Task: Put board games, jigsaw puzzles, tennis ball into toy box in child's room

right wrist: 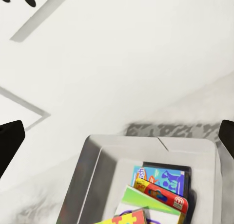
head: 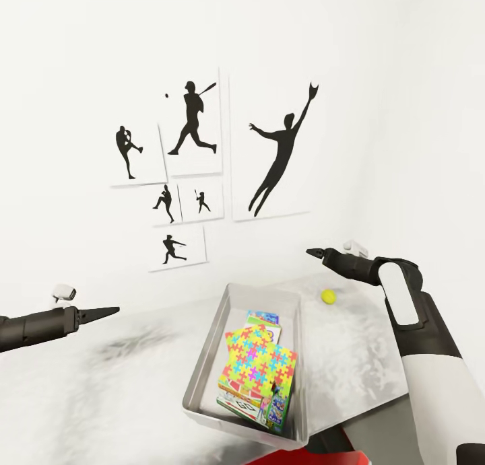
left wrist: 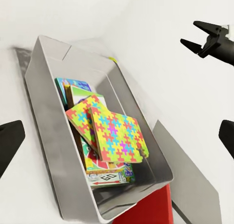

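Note:
The light grey toy box (head: 202,367) stands on the marbled table (head: 101,384). Two bright jigsaw puzzles (head: 259,357) lie on top inside it, leaning over printed board games (head: 264,317). A blue game box (right wrist: 161,177) and a white-green one with a red logo (right wrist: 156,197) show beneath them. The yellow tennis ball (head: 328,296) rests on the table just right of the box, near the wall. My right gripper (head: 315,253) hovers open above and slightly left of the ball. My left gripper (head: 113,310) hangs open, left of the box, its fingers (left wrist: 9,141) wide apart.
A white wall with black baseball silhouette pictures (head: 269,149) rises right behind the table. A red object (head: 303,458) shows below the table's near edge by the box. My right forearm (head: 417,344) reaches over the table's right end.

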